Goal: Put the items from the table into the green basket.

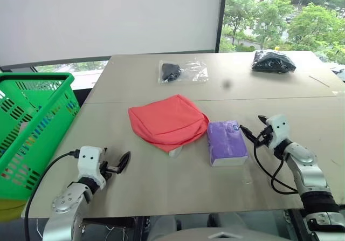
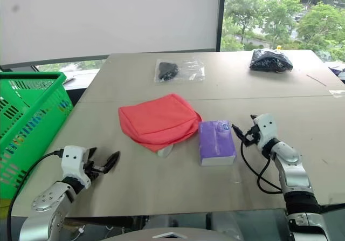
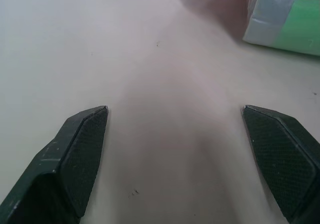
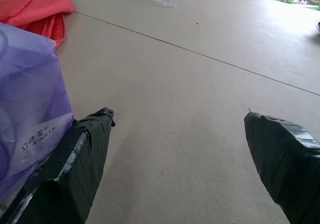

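while items sit on table (image 1: 161, 181), green basket (image 1: 32, 117) contents unclear.

an office-like room: panelled table (image 1: 161, 181), white blind (image 1: 108, 20), big window (image 1: 280, 14).

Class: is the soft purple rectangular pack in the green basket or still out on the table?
Out. The soft purple rectangular pack lies flat on the beige table.

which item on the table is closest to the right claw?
The purple pack, lying right beside the open right claw. The red pouch lies beyond it, and the clear bag and black bag sit at the table's far side.
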Controlling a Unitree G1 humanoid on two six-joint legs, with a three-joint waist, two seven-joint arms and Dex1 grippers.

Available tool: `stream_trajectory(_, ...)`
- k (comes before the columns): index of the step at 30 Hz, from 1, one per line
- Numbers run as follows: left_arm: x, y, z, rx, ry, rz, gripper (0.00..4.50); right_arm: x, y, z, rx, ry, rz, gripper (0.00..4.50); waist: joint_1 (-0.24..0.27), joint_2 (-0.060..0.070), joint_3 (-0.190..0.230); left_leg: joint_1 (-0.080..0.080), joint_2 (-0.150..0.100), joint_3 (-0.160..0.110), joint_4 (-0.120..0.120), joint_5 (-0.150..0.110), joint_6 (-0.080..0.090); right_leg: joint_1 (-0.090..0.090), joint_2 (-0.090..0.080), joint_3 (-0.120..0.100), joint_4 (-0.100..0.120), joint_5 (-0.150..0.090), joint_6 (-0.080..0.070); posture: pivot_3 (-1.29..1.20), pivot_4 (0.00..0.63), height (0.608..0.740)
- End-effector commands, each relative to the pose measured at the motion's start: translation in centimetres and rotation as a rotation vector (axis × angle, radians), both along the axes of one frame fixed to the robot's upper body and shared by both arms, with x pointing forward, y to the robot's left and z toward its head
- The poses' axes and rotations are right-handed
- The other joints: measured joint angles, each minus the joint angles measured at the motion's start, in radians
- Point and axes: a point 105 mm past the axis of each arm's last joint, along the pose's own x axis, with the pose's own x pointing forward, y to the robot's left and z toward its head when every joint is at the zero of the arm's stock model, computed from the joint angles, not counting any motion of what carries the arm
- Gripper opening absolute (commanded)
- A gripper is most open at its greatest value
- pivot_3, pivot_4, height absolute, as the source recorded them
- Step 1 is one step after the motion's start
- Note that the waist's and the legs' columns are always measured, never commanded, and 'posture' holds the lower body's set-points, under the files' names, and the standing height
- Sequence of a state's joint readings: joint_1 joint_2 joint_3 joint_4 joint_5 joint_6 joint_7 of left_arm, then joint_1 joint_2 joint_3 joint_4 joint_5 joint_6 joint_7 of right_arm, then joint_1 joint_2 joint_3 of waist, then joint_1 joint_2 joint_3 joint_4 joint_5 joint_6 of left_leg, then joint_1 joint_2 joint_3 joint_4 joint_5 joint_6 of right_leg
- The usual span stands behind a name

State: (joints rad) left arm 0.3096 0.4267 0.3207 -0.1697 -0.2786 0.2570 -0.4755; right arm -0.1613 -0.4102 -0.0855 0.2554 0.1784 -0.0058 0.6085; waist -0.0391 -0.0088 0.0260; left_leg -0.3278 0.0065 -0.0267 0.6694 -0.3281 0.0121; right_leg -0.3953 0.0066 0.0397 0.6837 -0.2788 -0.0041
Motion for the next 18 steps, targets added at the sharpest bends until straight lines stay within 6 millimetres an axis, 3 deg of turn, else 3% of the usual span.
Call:
stream_trajectory(1,-0.05,-0.55,1.19,0.000,-0.038,-0.043,4.45,0.12,-0.25,1.42,-0.011,-0.048,0.014,4.50,0.000,0.000,0.000,0.000,0.000,0.000,0.000,0.000,0.000,0.000,0.000,0.000,0.000,0.000,0.000,-0.03,0.000,0.740)
stream_trajectory(18,-0.44,-0.30,1.07,-0.006,-0.056,-0.050,4.45,0.38,-0.71,1.59,-0.024,-0.058,0.024,4.50,0.000,0.000,0.000,0.000,0.000,0.000,0.000,0.000,0.000,0.000,0.000,0.000,0.000,0.000,0.000,-0.03,0.000,0.740)
